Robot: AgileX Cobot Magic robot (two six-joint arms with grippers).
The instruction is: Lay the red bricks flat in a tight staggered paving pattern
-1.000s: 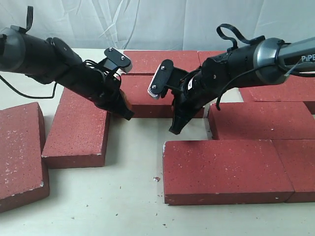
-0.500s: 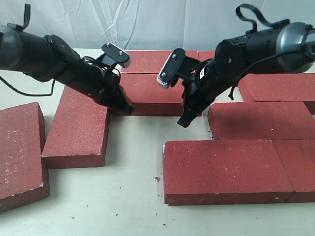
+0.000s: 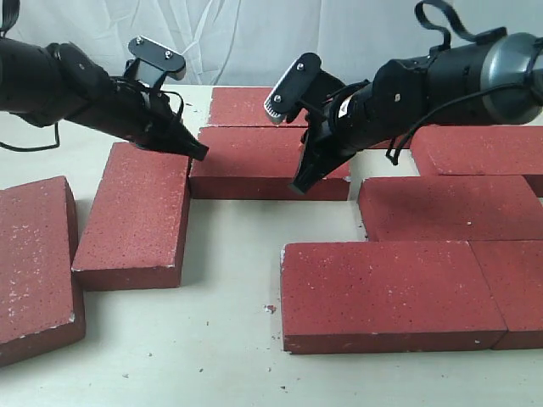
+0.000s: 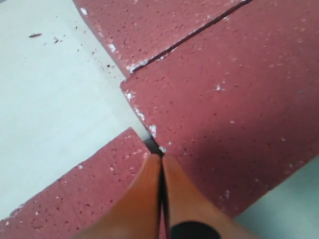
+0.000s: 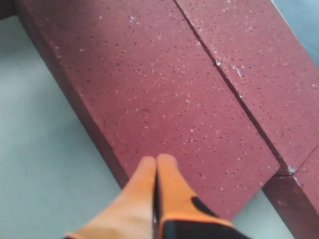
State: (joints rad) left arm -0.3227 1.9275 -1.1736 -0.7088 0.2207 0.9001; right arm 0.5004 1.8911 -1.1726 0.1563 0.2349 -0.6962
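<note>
Closed and empty, the left gripper [image 4: 160, 159] and right gripper [image 5: 156, 161] are raised above the red bricks [image 3: 254, 161].

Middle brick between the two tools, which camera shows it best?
The exterior view: the middle brick shows nearly whole, front face included. The left wrist view shows its left end and much of its top; the right wrist view shows most of its top.
</note>
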